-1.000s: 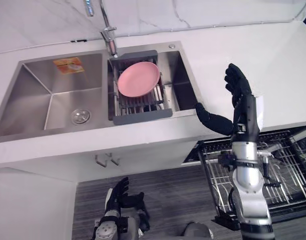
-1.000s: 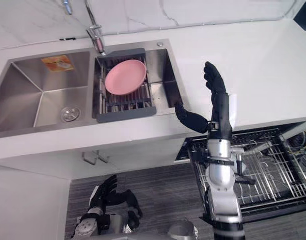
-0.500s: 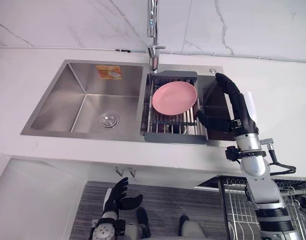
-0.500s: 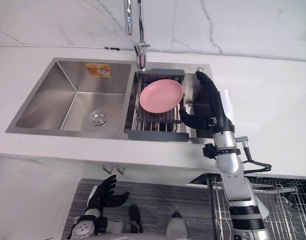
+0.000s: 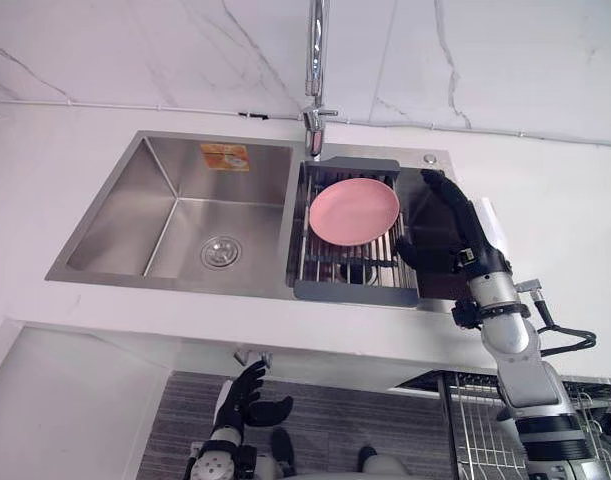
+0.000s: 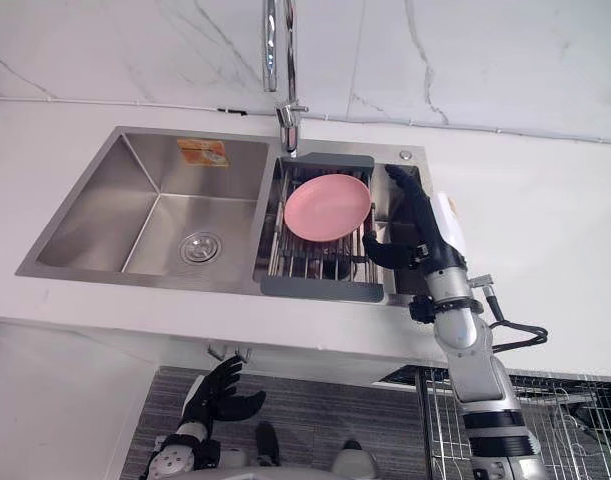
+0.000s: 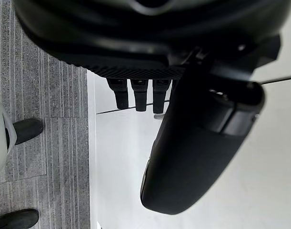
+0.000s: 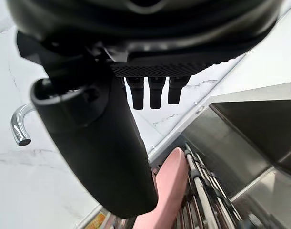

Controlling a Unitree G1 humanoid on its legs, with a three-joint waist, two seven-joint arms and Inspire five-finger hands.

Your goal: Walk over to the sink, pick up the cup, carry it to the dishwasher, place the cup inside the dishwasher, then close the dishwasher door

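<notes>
Pink plate [image 5: 354, 212] on grey rack [image 5: 355, 291], chrome faucet [image 5: 315, 60] behind, white countertop [image 5: 560, 215]

Brushed steel sink [image 5: 175, 215]; mirror-bright chrome tap [image 5: 315, 60] at its 12 o'clock; smooth matt pink plate [image 5: 354, 212]; wire metal rack [image 5: 355, 292], grey plastic frame; glossy veined marble wall [image 5: 135, 50].

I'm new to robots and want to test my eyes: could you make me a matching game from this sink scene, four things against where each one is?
Things:
1 plate
2 right hand
3 left hand
4 drain

Places:
A low, above the floor
B on the rack
C left basin's bottom
D over the sink's right end, beside the rack

Pairs: 1-B, 2-D, 3-A, 4-C
</notes>
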